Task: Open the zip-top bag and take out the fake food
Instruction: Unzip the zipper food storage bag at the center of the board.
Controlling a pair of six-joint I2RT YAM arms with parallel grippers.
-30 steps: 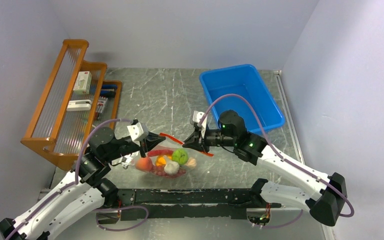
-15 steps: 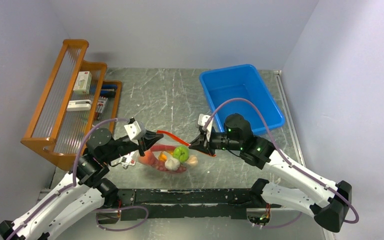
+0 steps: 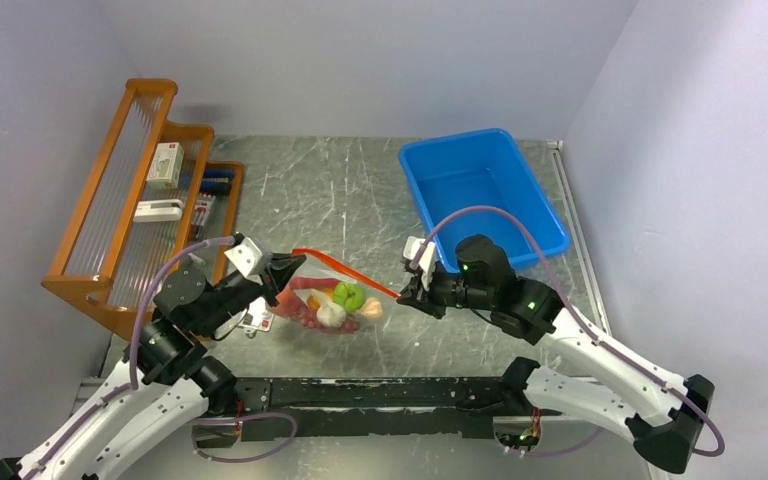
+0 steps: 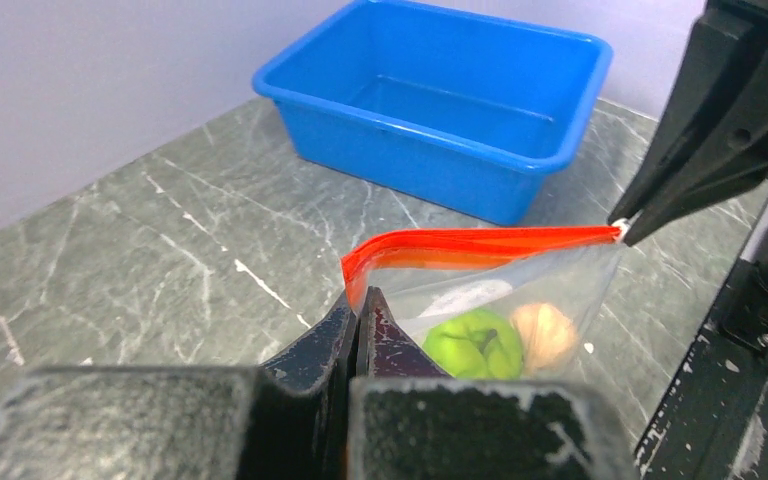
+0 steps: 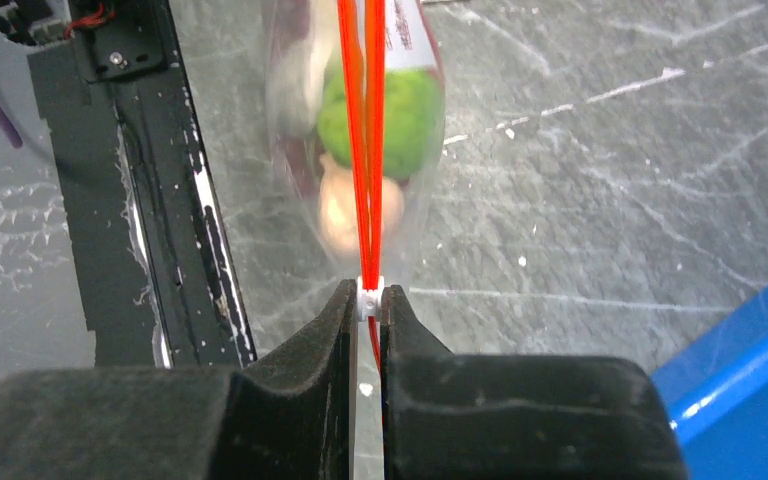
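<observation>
The zip-top bag [image 3: 312, 297] hangs stretched between both grippers just above the table, its orange-red zip strip [image 3: 346, 271] taut. My left gripper [image 3: 290, 268] is shut on the bag's left corner [image 4: 358, 298] below the strip. My right gripper [image 3: 406, 294] is shut on the small white slider [image 5: 368, 297] at the strip's right end. The fake food sits inside the clear plastic: a green bell pepper, a pale peach-coloured piece [image 4: 545, 335], a white garlic bulb [image 3: 331, 314] and red pieces. The strip runs open along its length [image 5: 365, 130].
A blue bin [image 3: 480, 190] stands at the back right, past the right gripper. An orange wooden rack [image 3: 120, 200] with small boxes stands along the left wall. The black base rail [image 3: 380, 392] lies along the near edge.
The grippers have drawn apart, left one leftward, right one rightward and nearer. The bag has been pulled taut between them and its strip now runs straight.
</observation>
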